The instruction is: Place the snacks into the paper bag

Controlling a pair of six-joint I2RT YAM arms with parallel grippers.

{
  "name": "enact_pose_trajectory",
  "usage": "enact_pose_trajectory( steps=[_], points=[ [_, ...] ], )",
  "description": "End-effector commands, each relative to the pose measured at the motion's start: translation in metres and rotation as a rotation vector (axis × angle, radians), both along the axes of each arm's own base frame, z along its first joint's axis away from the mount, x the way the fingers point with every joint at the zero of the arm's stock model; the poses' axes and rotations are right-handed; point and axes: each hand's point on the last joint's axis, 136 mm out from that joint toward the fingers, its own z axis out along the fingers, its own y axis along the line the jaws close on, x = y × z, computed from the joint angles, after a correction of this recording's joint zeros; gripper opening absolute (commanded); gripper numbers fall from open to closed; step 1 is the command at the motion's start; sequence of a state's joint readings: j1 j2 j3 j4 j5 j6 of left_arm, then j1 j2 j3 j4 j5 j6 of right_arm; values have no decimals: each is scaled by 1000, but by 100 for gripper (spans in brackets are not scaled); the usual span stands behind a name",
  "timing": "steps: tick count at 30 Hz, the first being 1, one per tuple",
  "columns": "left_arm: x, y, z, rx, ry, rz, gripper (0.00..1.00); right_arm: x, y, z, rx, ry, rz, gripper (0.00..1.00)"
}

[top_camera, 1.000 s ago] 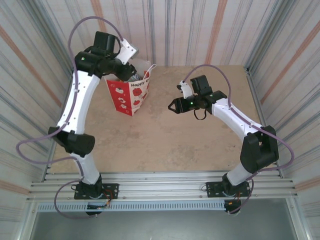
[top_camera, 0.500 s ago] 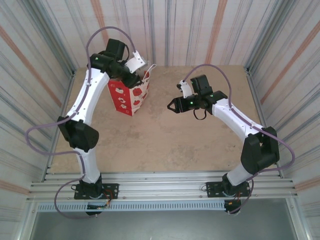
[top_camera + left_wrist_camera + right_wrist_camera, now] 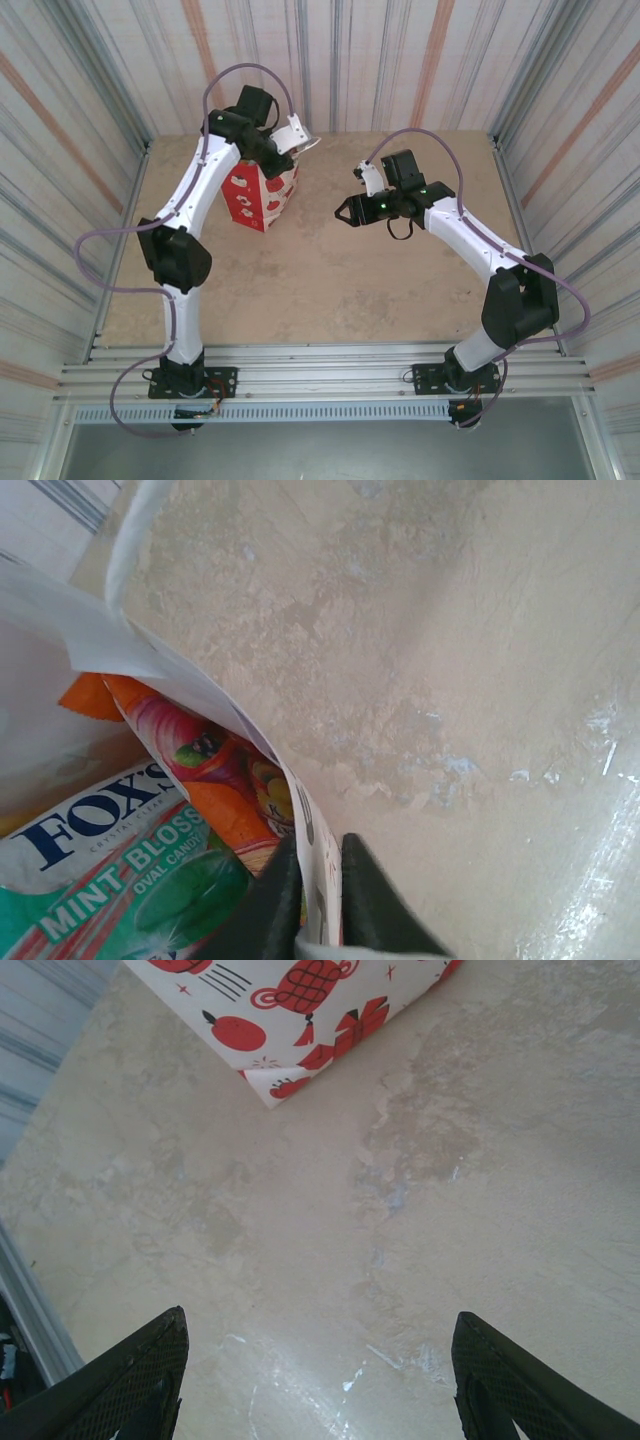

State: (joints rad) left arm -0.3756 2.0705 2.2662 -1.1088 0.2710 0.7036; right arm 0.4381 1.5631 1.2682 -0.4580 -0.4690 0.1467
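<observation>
The paper bag (image 3: 262,196), red with white apple shapes, stands upright at the back left of the table. My left gripper (image 3: 284,157) reaches down over its right rim and is shut on the bag's wall (image 3: 205,695), one finger (image 3: 268,900) inside and the other outside. Snacks lie inside the bag: a green mint packet (image 3: 120,880) and an orange fruit-printed packet (image 3: 215,775). My right gripper (image 3: 346,212) hovers open to the right of the bag, well apart from it. In its wrist view the gripper (image 3: 318,1325) holds nothing, and the bag's lower corner (image 3: 300,1010) is ahead.
A white cord handle (image 3: 135,530) arches over the bag's rim. Corrugated walls (image 3: 80,120) enclose the beige tabletop (image 3: 400,290) on three sides, and a metal rail (image 3: 320,370) runs along the near edge.
My left arm swung right over the bag's top and its gripper went from open to shut on the bag's right wall. The right arm stayed put.
</observation>
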Motion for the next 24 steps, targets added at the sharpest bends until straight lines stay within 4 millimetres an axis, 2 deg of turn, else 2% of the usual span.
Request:
enact_pose_trajectory(
  steps=[1,2,6,14,17,18,21,24],
  points=[
    [-10,-17,20,-48,-17,-43,4,0,-8,12,19,-8,-31,71],
    [-15,-22,23,-53,-20,-56,1,3,-14,12,33,8,-68,71],
    [-26,-51,32,-90,-31,-72,0,8,-29,14,68,29,-143,71],
    [-49,-123,51,-177,-49,-30,0,5,-60,-4,25,82,-239,71],
    [-65,-152,59,-233,-37,-10,0,4,-72,-8,17,93,-282,71],
    [-65,-165,47,-229,-18,-1,0,4,-78,-10,11,98,-305,71],
    [-73,-187,45,-254,-12,33,7,3,-98,-16,0,120,-378,71],
    [-75,-200,44,-275,7,62,14,0,-110,-20,16,143,-417,71]
  ],
)
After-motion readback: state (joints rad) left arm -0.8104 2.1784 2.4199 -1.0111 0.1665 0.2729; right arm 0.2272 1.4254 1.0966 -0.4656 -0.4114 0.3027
